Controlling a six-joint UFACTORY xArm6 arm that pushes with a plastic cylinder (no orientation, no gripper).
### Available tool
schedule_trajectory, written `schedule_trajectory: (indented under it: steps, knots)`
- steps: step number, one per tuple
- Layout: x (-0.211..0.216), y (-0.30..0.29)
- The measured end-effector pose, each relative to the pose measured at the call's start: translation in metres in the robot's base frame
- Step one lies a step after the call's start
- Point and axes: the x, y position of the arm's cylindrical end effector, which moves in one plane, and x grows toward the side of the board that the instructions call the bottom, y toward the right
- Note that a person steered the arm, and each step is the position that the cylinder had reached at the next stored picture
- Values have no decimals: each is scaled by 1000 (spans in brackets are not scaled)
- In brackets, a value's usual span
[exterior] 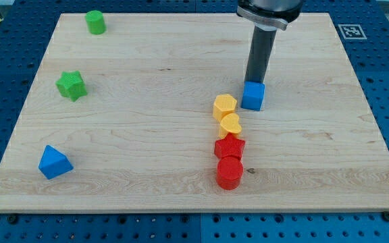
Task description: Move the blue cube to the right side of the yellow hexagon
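A blue triangular block (54,163) sits near the wooden board's (147,88) left near corner, with a green star (71,86) beyond it by the left edge and a green cylinder (95,22) close to the far edge. Bare wood stretches right to a near-to-far column: red cylinder (229,173), red star (229,146), yellow heart (230,125), yellow hexagon (224,106). The blue cube (252,95) stands just right of the hexagon, my tip (255,82) at its far side. The rod carries no jaws. Open board lies further right.
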Motion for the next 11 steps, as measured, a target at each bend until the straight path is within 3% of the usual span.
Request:
schedule_trajectory:
  steps: [7, 9, 11]
  knots:
    - [34, 14]
    - [-21, -42]
    - [-32, -111]
